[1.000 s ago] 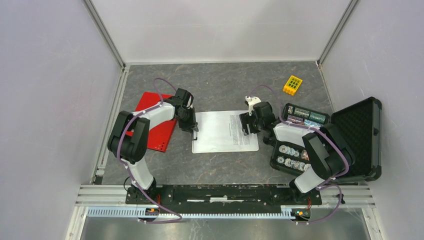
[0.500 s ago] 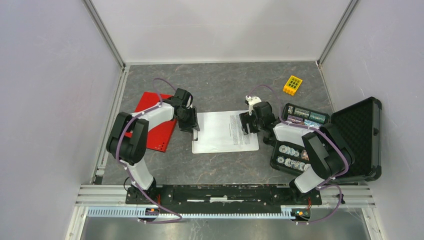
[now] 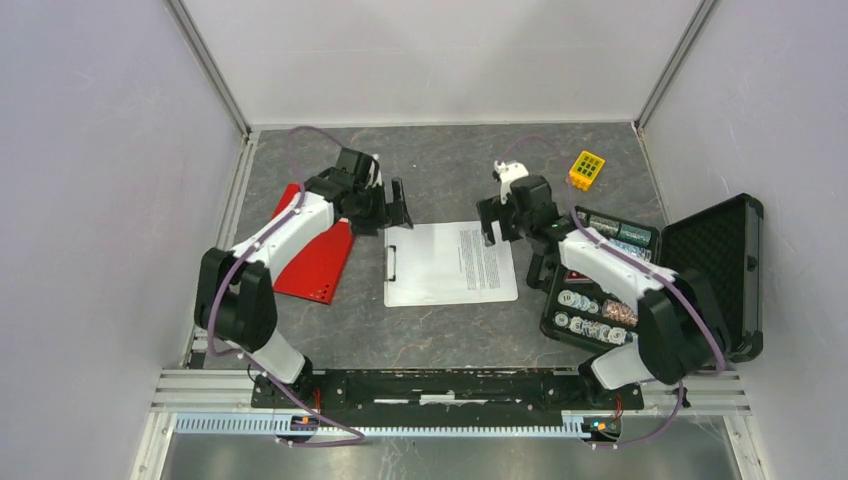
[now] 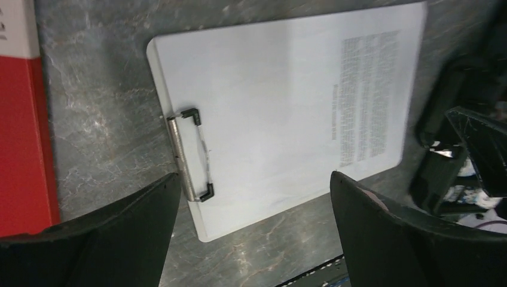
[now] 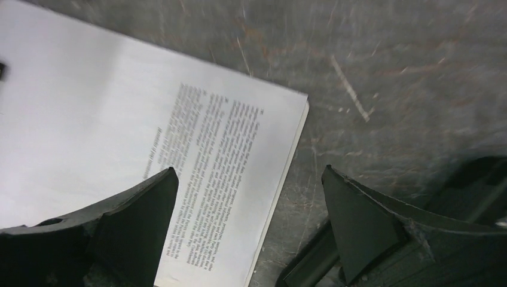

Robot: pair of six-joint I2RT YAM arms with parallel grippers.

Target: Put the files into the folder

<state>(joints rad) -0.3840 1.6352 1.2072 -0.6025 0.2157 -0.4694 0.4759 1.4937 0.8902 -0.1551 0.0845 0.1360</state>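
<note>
The files point(image 3: 480, 262) lie as white paper with a block of black text on the right part of a white clipboard point(image 3: 430, 270) in the middle of the table. The same text point(image 4: 365, 101) shows in the left wrist view and takes up part of the right wrist view point(image 5: 221, 155). The red folder point(image 3: 318, 262) lies closed to the left, partly under my left arm, its white label point(image 4: 15, 27) at one corner. My left gripper point(image 3: 397, 205) hangs open just beyond the clipboard's metal clip point(image 4: 188, 156), holding nothing. My right gripper point(image 3: 497, 222) is open above the sheet's far right corner, also with nothing in it.
An open black case point(image 3: 715, 265) with a tray of chips point(image 3: 592, 310) stands at the right, close to my right arm. A yellow block point(image 3: 585, 170) sits at the back right. Pale walls enclose the table on three sides.
My left gripper has let go at the clip, opened wide and moved away toward the back. My right gripper has opened further and also pulled back from the sheet's right edge.
</note>
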